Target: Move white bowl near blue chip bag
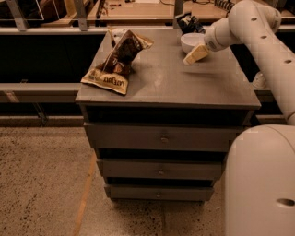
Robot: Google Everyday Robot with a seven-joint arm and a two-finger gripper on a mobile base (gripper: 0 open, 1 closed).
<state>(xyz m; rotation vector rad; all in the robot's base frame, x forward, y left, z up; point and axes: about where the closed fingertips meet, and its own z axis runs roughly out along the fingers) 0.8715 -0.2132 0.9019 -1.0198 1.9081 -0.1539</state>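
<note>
The white bowl [189, 41] stands upright at the back right of the grey cabinet top [166, 78]. The blue chip bag [188, 21] lies right behind it at the back edge, dark and crumpled, close to the bowl. My gripper [195, 54] is at the bowl's front right side, just above the cabinet top, at the end of the white arm [244, 20] that reaches in from the right. I cannot tell whether it touches the bowl.
A larger brown and tan snack bag [116, 62] lies at the back left of the cabinet top. The cabinet has three drawers [161, 138] below. A wooden bench [147, 9] runs behind it. My white base [260, 184] fills the lower right.
</note>
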